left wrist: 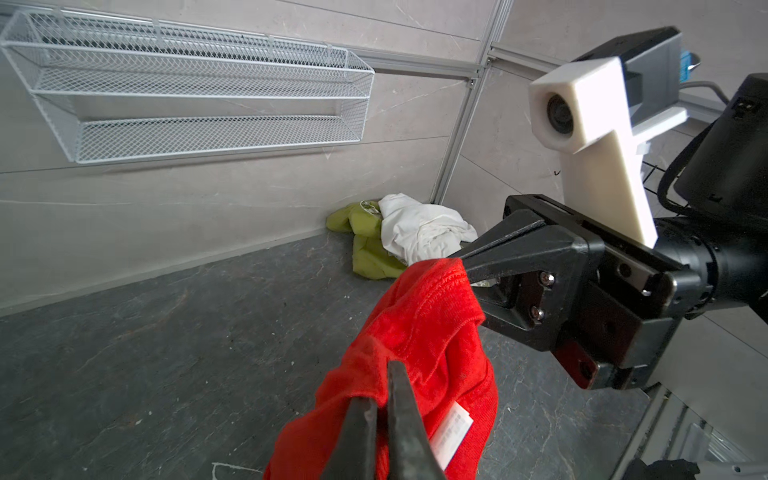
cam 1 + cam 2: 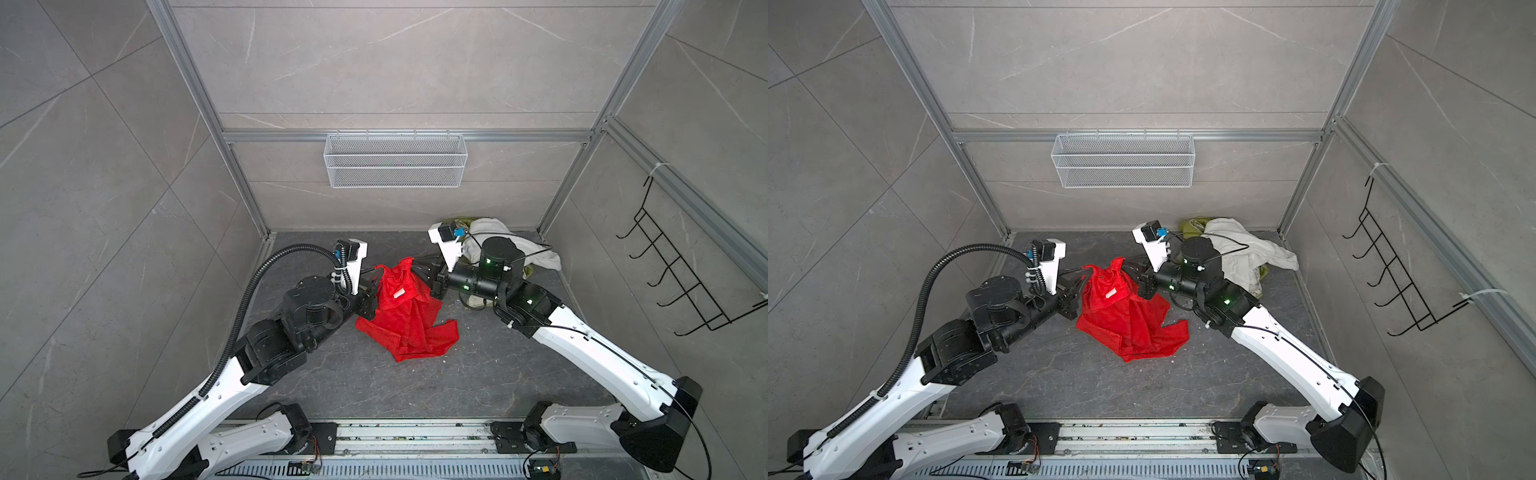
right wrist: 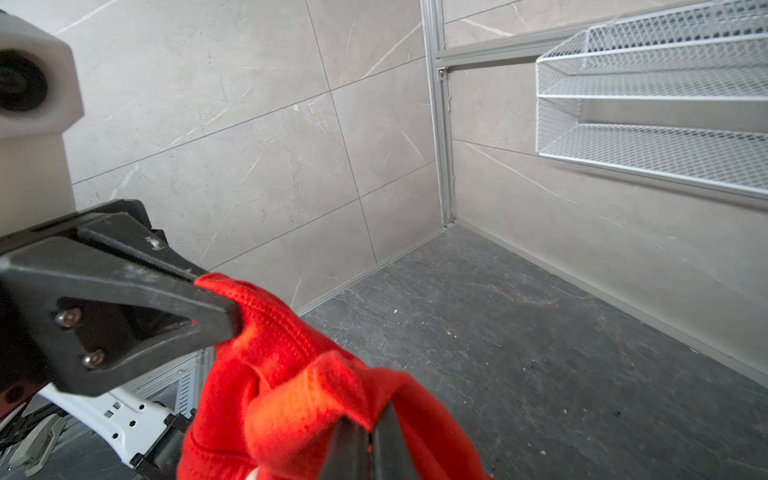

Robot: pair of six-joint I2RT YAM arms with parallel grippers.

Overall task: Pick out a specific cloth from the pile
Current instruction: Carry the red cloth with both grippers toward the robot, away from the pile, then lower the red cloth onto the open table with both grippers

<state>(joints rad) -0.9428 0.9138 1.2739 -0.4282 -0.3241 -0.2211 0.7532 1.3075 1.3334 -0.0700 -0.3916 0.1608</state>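
In both top views we are seeing the left pincer [image 2: 376, 271] and right pincer [image 2: 415, 266] gripping the red cloth [image 2: 405, 316] mid-table [image 2: 374, 386], lower part lying on it, apart from the pile [image 2: 1246, 253] in the far right corner, in the left wrist view we are pinching cloth [image 1: 415, 353] with the left pincer [image 1: 382, 395], the right pincer [image 1: 463, 259] clamping its far edge, in the right wrist view both pincers are nipping it.

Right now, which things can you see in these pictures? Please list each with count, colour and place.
red cloth: one, bright red with a small white label, middle of the floor, top edge lifted, lower part on the floor
white garment: one, white, back right corner, on the olive-green one
olive-green garment: one, back right corner, partly under the white one
wire basket: one, white, on the back wall
hook rack: one, black, on the right wall
left gripper: shut on the red cloth
right gripper: shut on the red cloth
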